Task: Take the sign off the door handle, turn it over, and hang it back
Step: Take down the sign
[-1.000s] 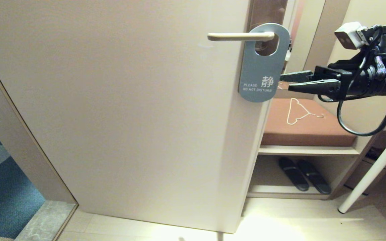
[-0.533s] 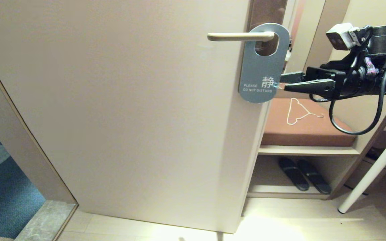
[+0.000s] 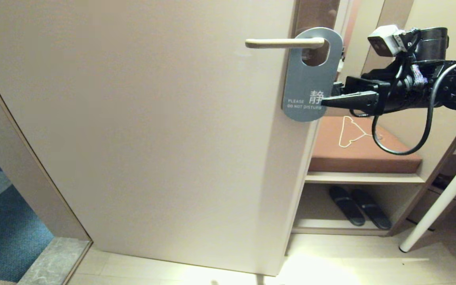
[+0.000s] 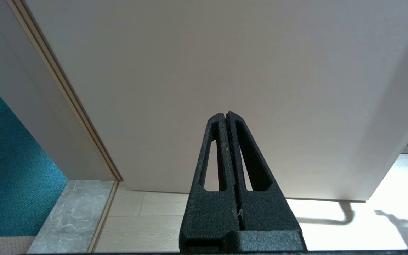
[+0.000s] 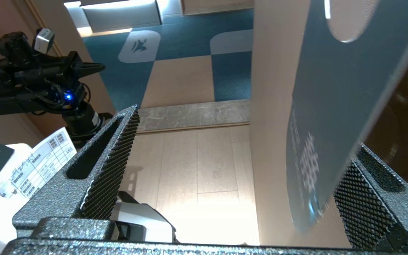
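The sign [image 3: 307, 81] hangs by its oval hole from the door handle [image 3: 283, 43], right at the door's [image 3: 152, 130] free edge, with its lower right corner overhanging that edge. You have open room to the right of the edge, where the right gripper [image 3: 325, 101] reaches in level at the sign's lower corner. Its 2 fingers are spread wide, and in the right wrist view the sign's bottom edge [image 5: 317, 148] sits between them, close against one finger, with a clear gap to the other; nothing is pinched.

Behind that arm you see a brown cushioned bench [image 3: 360, 152] with a thin white wire hanger [image 3: 350, 132] lying on it, 2 dark slippers [image 3: 358, 211] on the shelf below, and a white table leg [image 3: 441, 200] slanting at far right.

The left gripper [image 4: 227, 115] sits low, facing the door's lower part, its fingers pressed together on nothing.

The sign shows you its grey-blue face with white lettering, "PLEASE DO NOT DISTURB", and hangs flat and nearly upright.
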